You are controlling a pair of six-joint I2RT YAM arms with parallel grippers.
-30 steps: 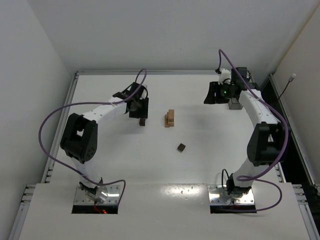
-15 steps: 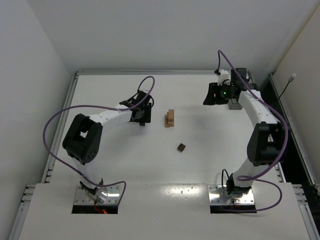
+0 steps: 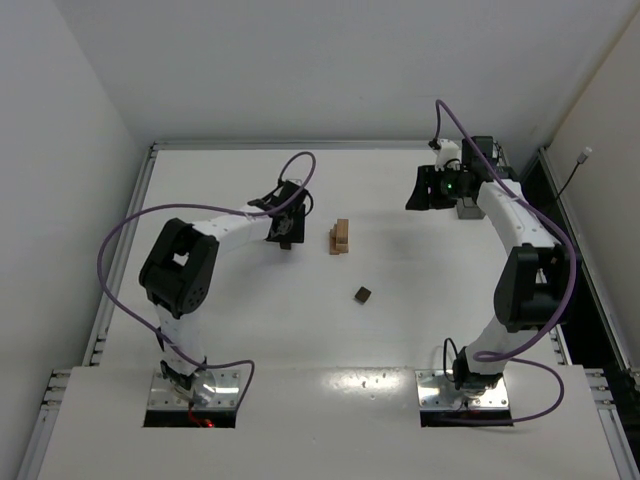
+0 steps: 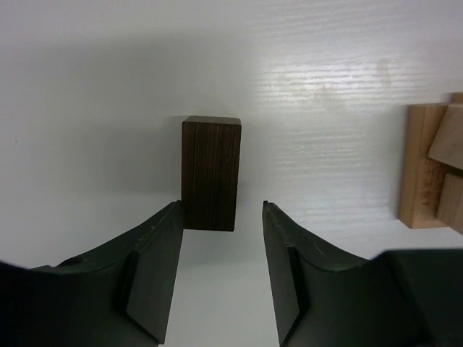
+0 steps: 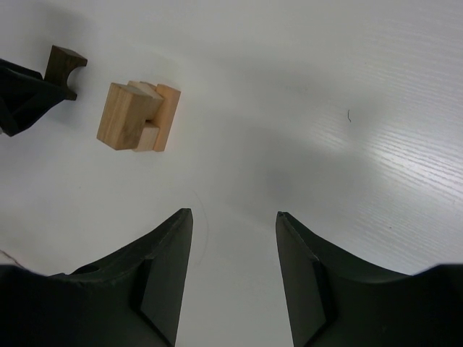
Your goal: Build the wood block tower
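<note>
The tower (image 3: 341, 237) is a short stack of light tan wood blocks mid-table, also seen in the left wrist view (image 4: 432, 166) and the right wrist view (image 5: 136, 116). A dark brown block (image 4: 210, 163) lies on the table just left of it (image 3: 285, 244). My left gripper (image 4: 221, 206) is low over that block's near end and open: the left jaw touches the block, the right jaw stands clear of it. A second dark brown cube (image 3: 363, 294) sits alone nearer the arms. My right gripper (image 5: 234, 212) hovers open and empty at the back right (image 3: 418, 192).
The white table (image 3: 250, 330) is walled on the left and at the back, with a metal rail along its edges. A small grey object (image 3: 468, 210) sits beside the right arm's wrist at the back right.
The left arm's elbow has swung right and forward and its gripper has come down over the dark brown block, which has stayed in place. The right arm has not moved.
</note>
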